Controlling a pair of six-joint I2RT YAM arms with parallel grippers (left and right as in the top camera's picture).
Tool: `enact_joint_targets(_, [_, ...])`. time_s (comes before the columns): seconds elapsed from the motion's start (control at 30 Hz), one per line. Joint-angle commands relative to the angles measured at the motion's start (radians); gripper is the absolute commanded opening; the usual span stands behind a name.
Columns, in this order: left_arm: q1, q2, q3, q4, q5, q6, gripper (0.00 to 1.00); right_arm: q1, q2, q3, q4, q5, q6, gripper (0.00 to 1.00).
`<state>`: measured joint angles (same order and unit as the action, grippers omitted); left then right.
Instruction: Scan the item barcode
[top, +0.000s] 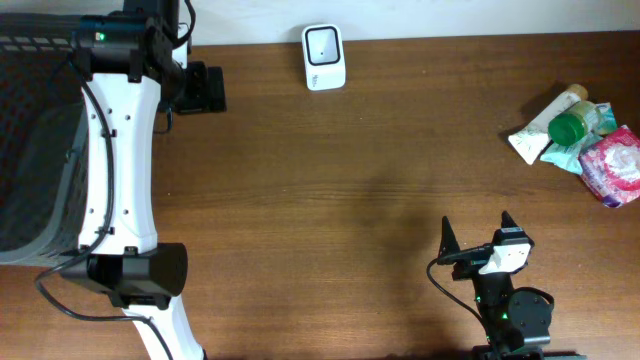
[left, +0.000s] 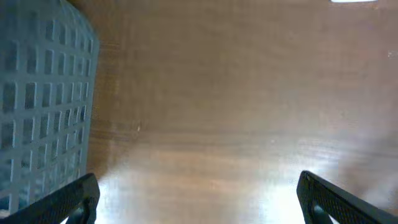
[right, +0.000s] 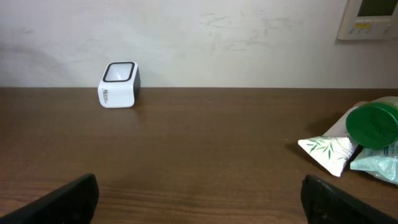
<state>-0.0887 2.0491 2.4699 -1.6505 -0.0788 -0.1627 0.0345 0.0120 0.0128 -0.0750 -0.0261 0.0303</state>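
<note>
The white barcode scanner (top: 323, 57) stands at the table's far edge, its dark window facing up; it also shows in the right wrist view (right: 119, 85). The items lie in a pile at the right: a green-capped bottle (top: 572, 125) (right: 373, 124), a white leaf-print packet (right: 326, 151) and a pink packet (top: 618, 165). My right gripper (top: 478, 228) (right: 199, 199) is open near the front edge, well short of the pile, with nothing between its fingers. My left gripper (top: 212, 90) (left: 199, 196) is open over bare wood at the far left.
A dark mesh basket (top: 30, 150) (left: 37, 93) fills the table's left side, right beside the left arm. The wooden table (top: 340, 200) ends at a white wall behind the scanner.
</note>
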Motion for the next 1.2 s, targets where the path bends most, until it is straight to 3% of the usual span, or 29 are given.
enact_joint_targets(0.0, [-0.003,-0.006,-0.008,-0.023,0.062,-0.008,0.99,0.003,-0.008,-0.007,-0.004,0.012,0.011,0.98])
enact_joint_targets(0.1, [-0.017,-0.092,-0.171,0.096,0.095,-0.008,0.99,0.003,-0.008,-0.007,-0.004,0.012,0.011,0.98])
enact_joint_targets(0.2, [-0.08,-0.301,-0.59,0.403,0.09,0.003,0.99,0.003,-0.008,-0.007,-0.004,0.012,0.011,0.99])
enact_joint_targets(0.5, [-0.197,-0.713,-1.29,0.907,0.091,0.089,0.99,0.003,-0.008,-0.007,-0.004,0.012,0.011,0.99])
enact_joint_targets(0.67, [-0.2,-0.796,-1.506,0.943,0.09,0.089,0.99,0.003,-0.008,-0.007,-0.004,0.012,0.011,0.99])
enact_joint_targets(0.9, [-0.2,-0.805,-1.709,1.181,0.11,0.081,0.99,0.003,-0.008,-0.007,-0.004,0.012,0.011,0.98])
enact_joint_targets(1.0, [-0.2,-0.875,-1.809,1.296,0.11,0.081,0.99,0.004,-0.008,-0.007,-0.004,0.012,0.011,0.98])
enact_joint_targets(1.17, [-0.198,-1.151,-2.026,1.442,0.109,0.081,0.99,0.003,-0.008,-0.007,-0.004,0.012,0.011,0.99])
